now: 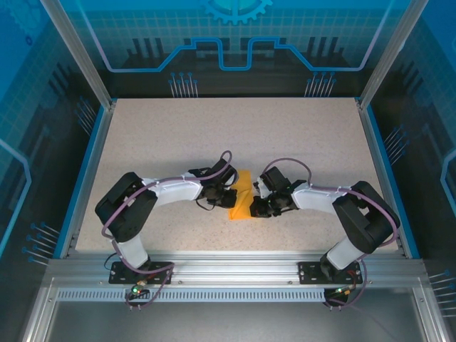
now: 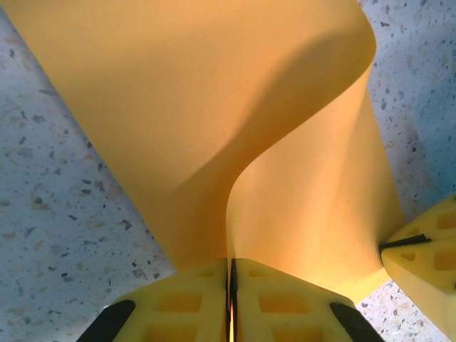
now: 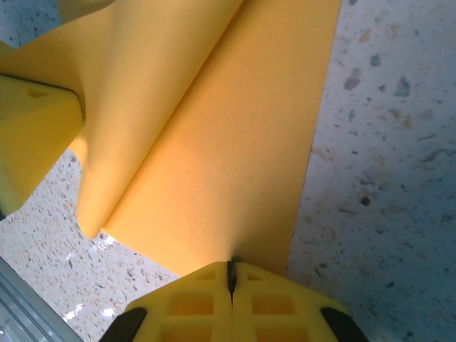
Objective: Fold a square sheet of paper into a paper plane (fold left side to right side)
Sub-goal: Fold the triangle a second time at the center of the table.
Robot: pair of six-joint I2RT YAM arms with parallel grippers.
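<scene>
1. The square sheet of paper point(image 1: 242, 196) lies on the speckled table point(image 1: 214, 135) between the two grippers, bowed up and curling over itself (a soft roll, no sharp crease).
2. The left gripper point(image 2: 232, 265) is slightly open around the sheet's left edge.
3. The right gripper point(image 3: 231, 267) is pinched tight on the sheet's right side.
</scene>
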